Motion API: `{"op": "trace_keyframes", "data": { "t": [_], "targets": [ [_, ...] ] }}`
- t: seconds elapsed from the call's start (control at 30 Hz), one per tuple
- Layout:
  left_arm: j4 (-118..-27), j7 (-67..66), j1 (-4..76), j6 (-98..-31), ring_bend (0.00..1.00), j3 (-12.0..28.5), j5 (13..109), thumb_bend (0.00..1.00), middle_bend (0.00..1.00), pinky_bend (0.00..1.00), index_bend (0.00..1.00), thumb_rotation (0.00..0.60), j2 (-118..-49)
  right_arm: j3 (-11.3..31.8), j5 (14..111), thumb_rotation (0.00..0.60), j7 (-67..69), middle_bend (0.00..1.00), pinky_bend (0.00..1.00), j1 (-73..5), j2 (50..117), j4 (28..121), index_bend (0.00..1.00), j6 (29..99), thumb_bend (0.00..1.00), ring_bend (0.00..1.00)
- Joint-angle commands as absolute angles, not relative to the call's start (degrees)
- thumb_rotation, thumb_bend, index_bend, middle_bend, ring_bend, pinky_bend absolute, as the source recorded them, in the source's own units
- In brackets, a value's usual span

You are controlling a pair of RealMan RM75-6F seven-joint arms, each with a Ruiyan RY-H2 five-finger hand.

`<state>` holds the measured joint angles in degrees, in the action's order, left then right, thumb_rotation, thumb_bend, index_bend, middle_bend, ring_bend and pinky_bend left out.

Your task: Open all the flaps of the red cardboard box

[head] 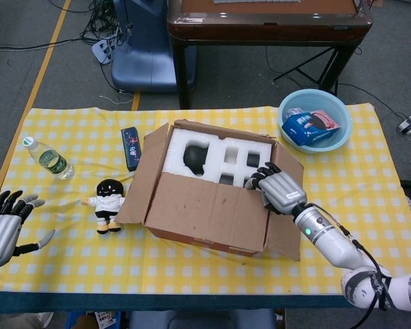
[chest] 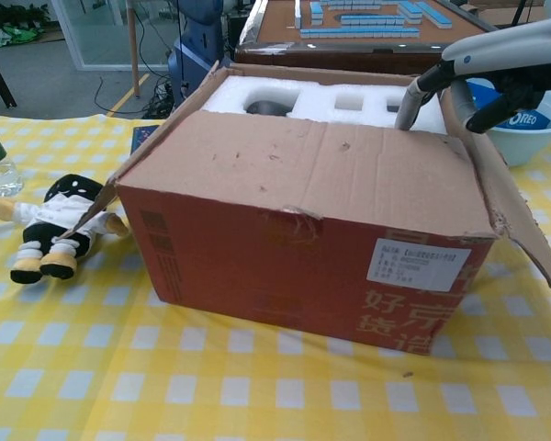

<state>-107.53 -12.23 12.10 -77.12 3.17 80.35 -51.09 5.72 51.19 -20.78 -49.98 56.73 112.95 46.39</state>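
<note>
The left robot hand (head: 3, 229) hung at the surface's near left edge, fingers spread, holding nothing. The red cardboard box (chest: 303, 253) sat mid-surface (head: 212, 267), its near flap (head: 205, 205) lying partly over the white foam insert (head: 216, 152). The right robot hand (head: 279, 188) hooked its fingers (chest: 411, 103) at that flap's far right edge; judged, the next move called for peeling it back toward the robot. Whether those fingers actually gripped cardboard stayed hidden behind the flap.
</note>
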Motion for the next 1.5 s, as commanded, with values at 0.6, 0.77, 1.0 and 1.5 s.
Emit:
{"op": "trace_keyframes", "data": {
  "t": [0.6,0.77,1.0,1.5],
  "targets": [
    [-109.2,-14.7,12.7,-77.2,0.07,3.5,81.1,0.27,0.19,0.0,0.29,0.248,-51.1,15.7,61.1,0.6,23.5,0.25,0.04,-38.3,48.3,114.5,0.3,31.6,1.0,0.14],
    [-110.1,-15.5,12.7,-77.5,0.07,3.4,81.6,0.27,0.19,0.0,0.29,0.248,-51.0,19.2,69.5,0.6,40.7,0.25,0.04,-32.9,47.8,114.3,0.3,30.1,1.0,0.14],
    [-111.2,-16.6,12.5,-78.2,0.07,3.3,82.3,0.27,0.19,0.0,0.29,0.248,-50.7,20.4,85.2,0.6,67.3,0.25,0.04,-28.0,47.6,113.0,0.3,33.3,1.0,0.14],
    [-112.9,-18.4,12.0,-79.4,0.07,3.2,83.2,0.27,0.19,0.0,0.3,0.251,-50.2,4.2,116.7,0.6,114.2,0.23,0.04,-34.7,47.6,99.3,0.3,61.3,1.0,0.14]
  ]
}}
